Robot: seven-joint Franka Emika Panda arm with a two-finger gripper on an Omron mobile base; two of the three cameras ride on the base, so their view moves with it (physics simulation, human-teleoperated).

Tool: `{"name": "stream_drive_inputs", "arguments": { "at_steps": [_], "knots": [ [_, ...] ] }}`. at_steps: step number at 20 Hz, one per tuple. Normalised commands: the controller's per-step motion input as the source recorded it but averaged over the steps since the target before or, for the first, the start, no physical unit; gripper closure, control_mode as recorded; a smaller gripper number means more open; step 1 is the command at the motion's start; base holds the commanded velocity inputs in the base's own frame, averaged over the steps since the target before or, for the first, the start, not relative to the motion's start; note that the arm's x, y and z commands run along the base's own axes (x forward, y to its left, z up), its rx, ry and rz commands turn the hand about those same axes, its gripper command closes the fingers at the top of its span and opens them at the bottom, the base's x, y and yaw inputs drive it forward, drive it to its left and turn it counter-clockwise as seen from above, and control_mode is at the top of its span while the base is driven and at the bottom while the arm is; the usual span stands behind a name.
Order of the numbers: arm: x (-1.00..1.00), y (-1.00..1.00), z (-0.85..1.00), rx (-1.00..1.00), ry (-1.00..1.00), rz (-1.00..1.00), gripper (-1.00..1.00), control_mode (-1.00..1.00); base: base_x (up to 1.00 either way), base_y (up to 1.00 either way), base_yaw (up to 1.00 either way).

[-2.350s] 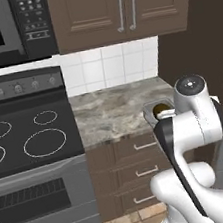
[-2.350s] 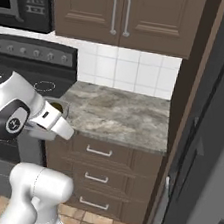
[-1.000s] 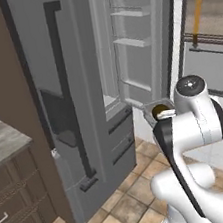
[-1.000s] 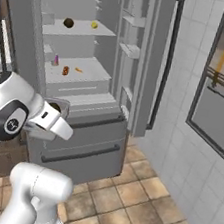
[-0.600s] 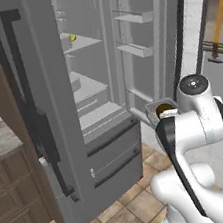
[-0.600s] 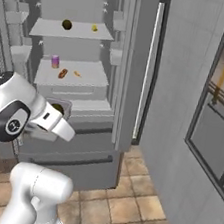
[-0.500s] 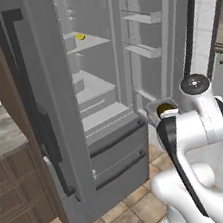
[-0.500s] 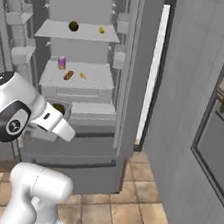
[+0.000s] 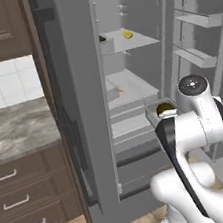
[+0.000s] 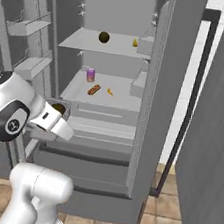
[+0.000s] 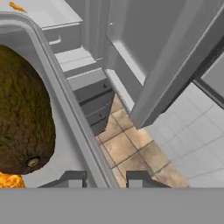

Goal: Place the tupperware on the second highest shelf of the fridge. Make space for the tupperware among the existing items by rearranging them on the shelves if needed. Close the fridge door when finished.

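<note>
The tool (image 11: 105, 177) is clamped on the rim of the tupperware (image 11: 52, 100), one dark tip on each side of the wall. In the hand view that grey rim runs away from the tips, and a brown lump with an orange scrap beside it lies inside the container. The grip on the near edge lets the tray ride level in front of the arm, probably so the food stays put while the base brings it up to the fridge (image 10: 159, 115).

From the left base view the tupperware (image 9: 161, 110) hangs near the front of the open fridge, about level with the second highest shelf (image 10: 104, 93). It has to be brought closer before it can go in.

That shelf already carries a small purple cup (image 10: 91, 74) far back, a red sausage in bun (image 10: 94, 90) and an orange carrot (image 10: 110, 91) just beside it (all three toward the middle). The near left and right parts look bare, so the tray may fit without much shuffling. The shelf above holds a dark brown round lump (image 10: 104, 37) and a yellow piece (image 10: 135, 42), well apart.

Both doors stand open, so closing is not yet done.
</note>
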Motion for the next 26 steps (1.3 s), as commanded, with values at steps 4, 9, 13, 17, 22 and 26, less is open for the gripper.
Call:
{"name": "stream_drive_inputs", "arguments": {
  "at_steps": [4,9,13,17,22,26],
  "knots": [
    [0.0,0.0,0.0,0.0,0.0,0.0,1.0,1.0,0.69,-0.45,0.27],
    [0.0,0.0,0.0,0.0,0.0,0.0,1.0,1.0,0.67,-0.43,0.15],
    [0.0,0.0,0.0,0.0,0.0,0.0,1.0,1.0,0.68,-0.17,0.06],
    [0.0,0.0,0.0,0.0,0.0,0.0,1.0,1.0,0.51,-0.07,0.05],
    [0.25,0.0,-0.45,0.0,0.0,0.0,1.0,-1.0,0.07,0.0,0.0],
    [0.16,-0.14,-0.55,0.0,-0.03,0.0,1.0,-1.0,0.0,0.0,0.0]
  ]
}}
